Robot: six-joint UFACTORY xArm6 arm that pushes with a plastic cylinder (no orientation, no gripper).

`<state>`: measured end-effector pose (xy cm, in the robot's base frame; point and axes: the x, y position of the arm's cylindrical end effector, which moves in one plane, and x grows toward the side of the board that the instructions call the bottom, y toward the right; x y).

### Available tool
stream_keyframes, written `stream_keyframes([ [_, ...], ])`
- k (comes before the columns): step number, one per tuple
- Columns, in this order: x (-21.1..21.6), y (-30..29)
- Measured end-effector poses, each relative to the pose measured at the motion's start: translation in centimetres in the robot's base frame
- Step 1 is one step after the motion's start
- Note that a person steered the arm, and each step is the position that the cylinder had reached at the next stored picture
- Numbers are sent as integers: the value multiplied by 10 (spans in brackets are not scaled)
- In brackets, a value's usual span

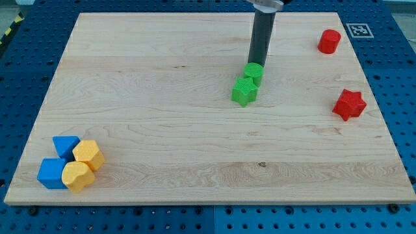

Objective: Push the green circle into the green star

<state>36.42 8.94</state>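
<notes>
The green circle (254, 73) sits near the middle of the wooden board (162, 130), touching the green star (244, 91), which lies just below and to its left. My rod comes down from the view's top, and my tip (258, 63) rests right at the circle's upper edge, in contact or nearly so.
A red circle (329, 41) sits at the upper right and a red star (349, 104) at the right. At the lower left is a cluster: a blue triangle (65, 145), a blue cube (51, 173), a yellow hexagon (88, 155) and a yellow heart (77, 176).
</notes>
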Motion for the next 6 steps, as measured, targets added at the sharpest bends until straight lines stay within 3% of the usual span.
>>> stream_keyframes([
  [2, -12, -2],
  [3, 1, 25],
  [6, 19, 4],
])
